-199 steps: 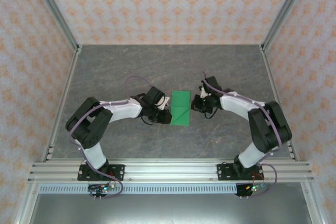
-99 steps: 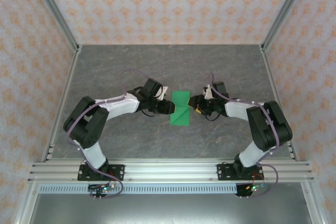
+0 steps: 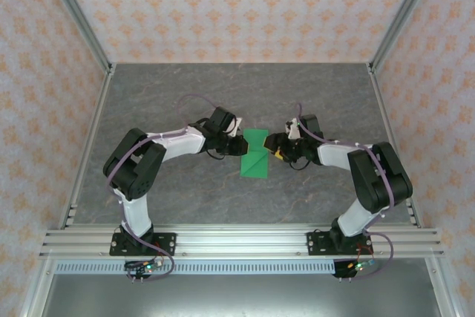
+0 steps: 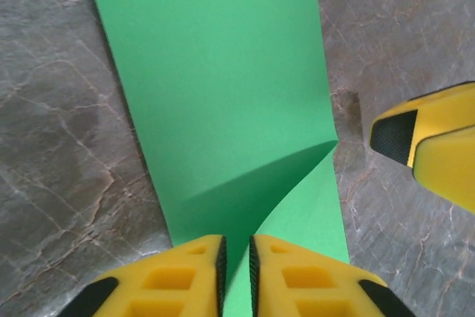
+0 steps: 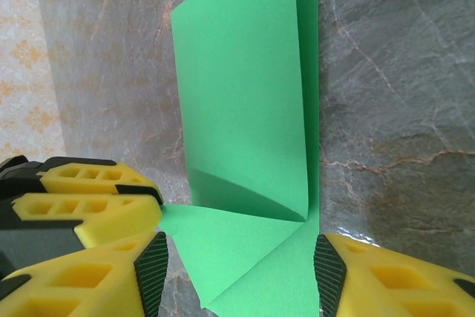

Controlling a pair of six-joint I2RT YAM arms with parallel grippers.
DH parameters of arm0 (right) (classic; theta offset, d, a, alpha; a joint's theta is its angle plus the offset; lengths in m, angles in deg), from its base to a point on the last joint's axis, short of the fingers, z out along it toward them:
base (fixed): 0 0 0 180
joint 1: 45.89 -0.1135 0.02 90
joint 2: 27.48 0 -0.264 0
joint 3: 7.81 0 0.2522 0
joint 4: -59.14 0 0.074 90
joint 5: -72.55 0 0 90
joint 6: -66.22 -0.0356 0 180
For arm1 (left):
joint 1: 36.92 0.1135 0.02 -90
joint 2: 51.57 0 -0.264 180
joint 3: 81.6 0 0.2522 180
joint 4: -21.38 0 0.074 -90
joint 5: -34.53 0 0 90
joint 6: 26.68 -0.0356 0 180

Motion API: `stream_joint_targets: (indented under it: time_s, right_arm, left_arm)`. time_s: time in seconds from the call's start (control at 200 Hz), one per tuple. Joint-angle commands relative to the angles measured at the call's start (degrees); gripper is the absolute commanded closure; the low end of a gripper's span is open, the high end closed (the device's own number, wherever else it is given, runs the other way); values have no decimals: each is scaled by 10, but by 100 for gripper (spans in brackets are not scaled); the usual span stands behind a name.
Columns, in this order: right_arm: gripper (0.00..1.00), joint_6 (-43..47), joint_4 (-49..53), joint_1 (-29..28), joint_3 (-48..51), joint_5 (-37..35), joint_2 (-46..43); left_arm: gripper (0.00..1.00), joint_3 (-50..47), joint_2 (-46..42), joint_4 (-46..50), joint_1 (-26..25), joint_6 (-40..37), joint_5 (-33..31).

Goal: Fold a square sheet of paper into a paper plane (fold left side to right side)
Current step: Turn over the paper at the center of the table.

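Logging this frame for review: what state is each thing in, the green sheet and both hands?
green sheet: folded in half, one corner flap turned over, lying on the table.
left hand: closed to a thin gap, tips over the sheet's edge.
right hand: open, straddling the sheet's corner.

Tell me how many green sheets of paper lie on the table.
1. The green sheet lies partly folded at the table's middle; the left fingers stand slightly apart at one edge, the right fingers stand open at the other. A sheet beneath it would be hidden.
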Motion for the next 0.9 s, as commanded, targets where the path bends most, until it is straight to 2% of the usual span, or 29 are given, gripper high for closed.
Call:
stream_joint_targets:
  time_s: [0.0,0.21,0.475,0.626,0.691,0.726,0.786,0.896]
  right_arm:
    - [41,14,8,-2,-6,11,11]
    - [42,12,5,-11,-16,14,28]
    - [49,1,-12,-34,-42,27,48]
    - [60,-15,-30,-47,-58,31,71]
    - [73,-25,-45,-50,-61,36,75]
    - [81,-30,-54,-49,-59,38,74]
    - [92,-29,-57,-48,-59,36,66]
    - [96,-26,-71,-28,-59,52,44]
  left_arm:
    - [88,4,-9,12,7,-9,-36]
    - [97,-8,-26,20,7,-15,-57]
    - [97,-10,-27,12,7,-12,-52]
    - [97,-12,-31,13,7,-11,-55]
    - [96,-13,-35,14,8,-10,-57]
    - [94,-14,-39,16,9,-10,-58]
    - [85,-21,-57,12,17,-3,-58]
    - [61,-46,-109,-7,45,13,-49]
